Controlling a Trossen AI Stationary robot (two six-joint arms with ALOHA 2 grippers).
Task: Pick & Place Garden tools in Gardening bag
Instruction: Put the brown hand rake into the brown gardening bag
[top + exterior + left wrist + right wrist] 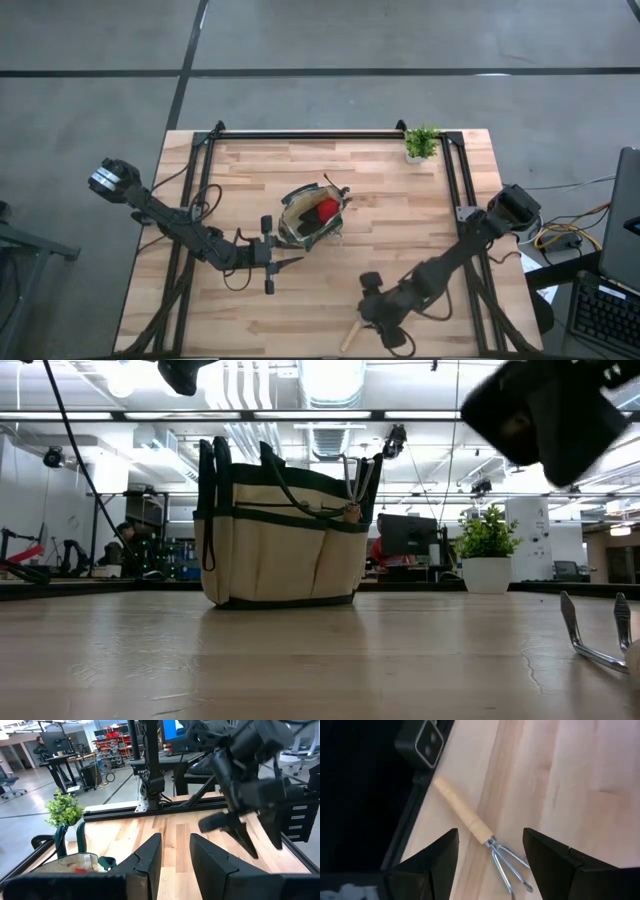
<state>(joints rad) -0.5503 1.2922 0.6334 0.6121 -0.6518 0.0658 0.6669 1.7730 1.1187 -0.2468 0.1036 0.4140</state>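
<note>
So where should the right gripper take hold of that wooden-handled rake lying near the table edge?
Grip the rake across its straight wooden handle, coming straight down from above. It lies flat on the table, so the handle's sides are free; the thin metal prongs offer little to pinch. The right gripper hovers open over it.

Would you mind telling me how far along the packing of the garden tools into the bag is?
Mostly done, it seems: the gardening bag already holds a red item and tool handles. In hand: the right pincer hovers open above the wooden-handled rake near the table's front edge, not yet gripping. Left: grasping and bagging it. The left pincer waits open beside the bag.
</note>
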